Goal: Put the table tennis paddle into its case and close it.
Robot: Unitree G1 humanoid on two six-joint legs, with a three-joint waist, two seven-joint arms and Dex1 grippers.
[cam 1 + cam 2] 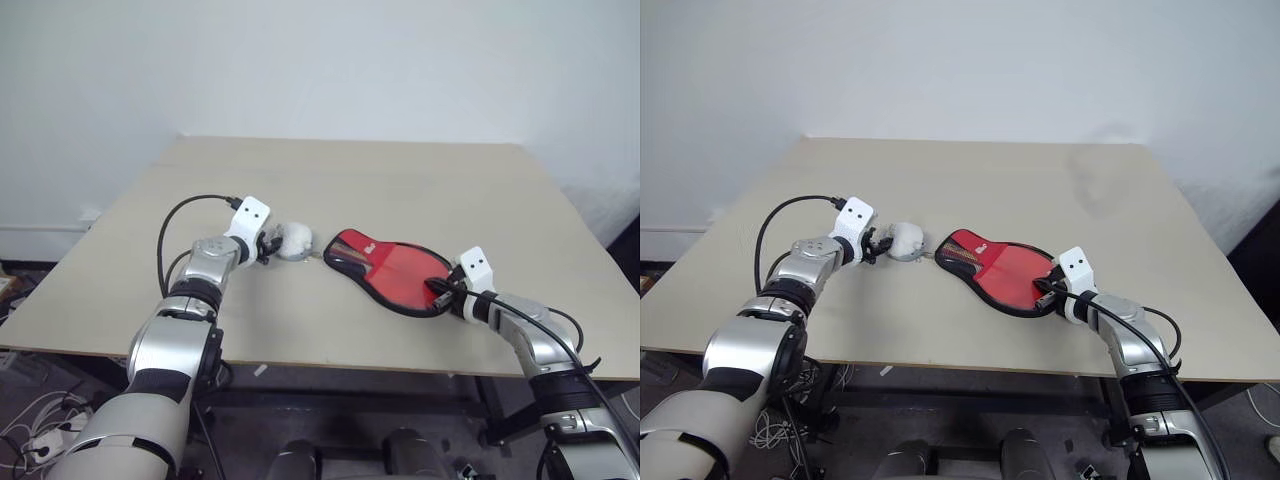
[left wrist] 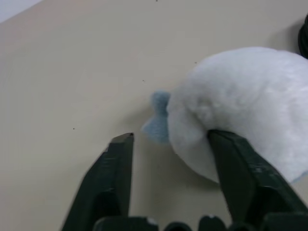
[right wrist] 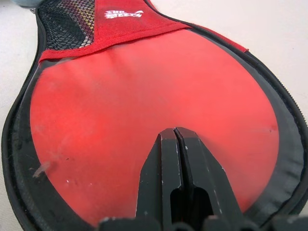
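Observation:
The black-rimmed case (image 1: 352, 250) lies flat on the table, right of centre, its narrow end with mesh and a red band pointing left. Through its clear side I see the red face of the table tennis paddle (image 3: 144, 106) inside. My right gripper (image 3: 175, 131) is shut, its tips resting on the clear side at the case's wide end (image 1: 440, 290). My left gripper (image 1: 270, 245) is open beside a small white fluffy ball (image 2: 240, 106) that lies just off the case's narrow end. One finger (image 2: 240, 163) touches the ball; nothing is between the fingers.
The beige table (image 1: 400, 180) stands against a white wall, and its front edge runs close below both arms. A black cable (image 1: 175, 225) loops over my left forearm. Bare tabletop stretches behind the case and to the left.

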